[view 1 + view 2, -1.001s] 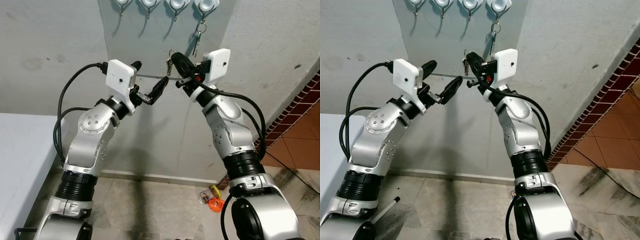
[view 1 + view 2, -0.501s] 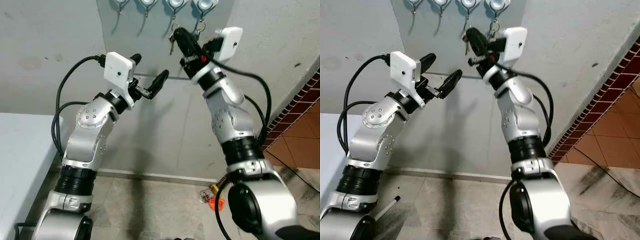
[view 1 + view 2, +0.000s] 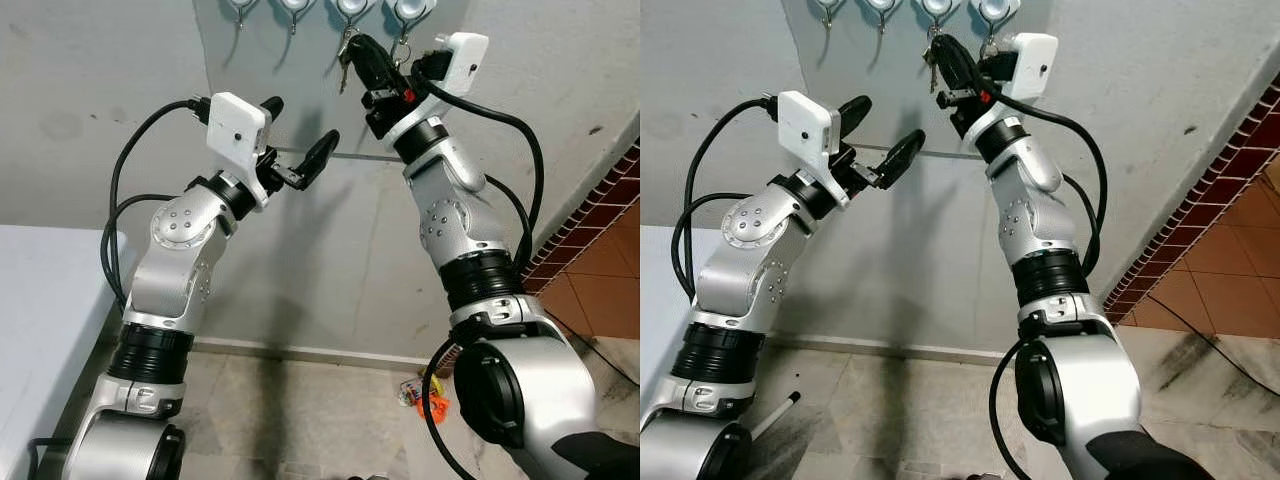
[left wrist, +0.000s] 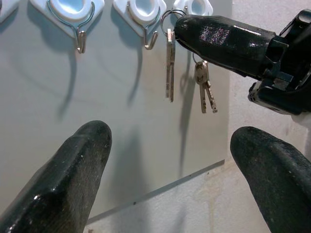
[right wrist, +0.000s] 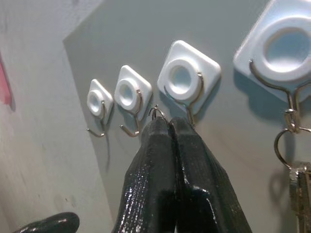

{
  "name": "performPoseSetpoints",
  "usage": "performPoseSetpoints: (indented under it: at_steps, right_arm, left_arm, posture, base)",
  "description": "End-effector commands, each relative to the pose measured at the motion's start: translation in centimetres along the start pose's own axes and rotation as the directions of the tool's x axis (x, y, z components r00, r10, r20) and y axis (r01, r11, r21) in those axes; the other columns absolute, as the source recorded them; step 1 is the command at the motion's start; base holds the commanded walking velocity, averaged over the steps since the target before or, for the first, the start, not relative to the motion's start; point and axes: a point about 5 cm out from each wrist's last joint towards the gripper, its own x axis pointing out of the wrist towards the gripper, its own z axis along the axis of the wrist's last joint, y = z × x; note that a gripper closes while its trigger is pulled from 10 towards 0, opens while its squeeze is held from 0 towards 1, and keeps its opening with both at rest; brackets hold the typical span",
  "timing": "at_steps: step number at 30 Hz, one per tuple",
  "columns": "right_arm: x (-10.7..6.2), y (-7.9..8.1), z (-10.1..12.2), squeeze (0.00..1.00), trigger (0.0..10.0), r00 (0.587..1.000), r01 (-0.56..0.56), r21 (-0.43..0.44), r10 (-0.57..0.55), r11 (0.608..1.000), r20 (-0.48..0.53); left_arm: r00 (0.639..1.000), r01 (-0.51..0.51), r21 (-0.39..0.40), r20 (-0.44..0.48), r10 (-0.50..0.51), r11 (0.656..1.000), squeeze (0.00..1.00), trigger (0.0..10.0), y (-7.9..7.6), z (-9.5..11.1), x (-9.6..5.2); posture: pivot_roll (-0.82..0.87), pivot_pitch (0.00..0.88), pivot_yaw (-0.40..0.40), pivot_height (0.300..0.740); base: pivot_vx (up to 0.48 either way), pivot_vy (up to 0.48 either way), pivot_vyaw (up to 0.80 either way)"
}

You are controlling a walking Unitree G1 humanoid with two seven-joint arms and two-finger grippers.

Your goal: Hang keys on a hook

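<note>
Several white hooks line the top of a grey panel (image 3: 290, 230). My right gripper (image 3: 352, 50) is raised to them, shut on the ring (image 5: 156, 112) of a key (image 4: 170, 63) that dangles below its fingers. The ring sits just beside the wire of the third hook (image 5: 182, 80); I cannot tell whether it touches. Another bunch of keys (image 4: 205, 82) hangs from the rightmost hook (image 5: 286, 53). My left gripper (image 3: 300, 122) is open and holds nothing, lower and to the left, pointing at the panel.
Two bare hooks (image 5: 130, 94) (image 5: 97, 102) lie to the left of the third one. A white table (image 3: 40, 300) stands at the left. A brick wall (image 3: 600, 230) runs along the right. A small orange object (image 3: 430, 405) lies on the tiled floor.
My right gripper has risen with the key from the middle of the panel to the row of hooks. The left arm has barely shifted.
</note>
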Motion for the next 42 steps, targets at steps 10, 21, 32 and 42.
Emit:
performPoseSetpoints:
  at_steps: [10, 21, 32, 42]
  right_arm:
    - [1.1, -0.3, 0.2, 0.00, 10.0, 1.000, 0.011, 0.112, -0.012, 0.994, 0.004]
    - [1.6, -0.7, 0.3, 0.00, 10.0, 0.999, 0.043, 0.200, -0.043, 0.979, -0.005]
    - [1.8, -1.2, 0.3, 0.00, 10.0, 0.996, 0.085, 0.362, -0.093, 0.928, 0.006]
    - [1.0, -1.5, -0.6, 1.00, 10.0, 0.993, 0.093, 0.461, -0.113, 0.882, 0.016]
  left_arm:
    - [1.000, 0.010, 0.007, 0.008, -0.010, 1.000, 0.00, 10.0, 0.1, 0.5, 0.0]
    - [1.000, 0.007, 0.003, 0.008, -0.007, 1.000, 0.00, 10.0, 0.2, 0.6, -0.1]
    - [1.000, 0.004, -0.002, 0.007, -0.004, 1.000, 0.00, 10.0, 0.1, 0.7, -0.2]
    - [1.000, -0.002, -0.009, 0.007, 0.002, 1.000, 0.00, 10.0, 0.2, 0.8, -0.2]
  posture:
    - [0.09, 0.131, -0.035, 0.740]
    - [0.09, 0.143, -0.039, 0.740]
    - [0.09, 0.153, -0.040, 0.740]
    - [0.09, 0.158, -0.038, 0.740]
  base:
    - [0.000, 0.000, 0.00]
    - [0.000, 0.000, 0.00]
    - [0.000, 0.000, 0.00]
    - [0.000, 0.000, 0.00]
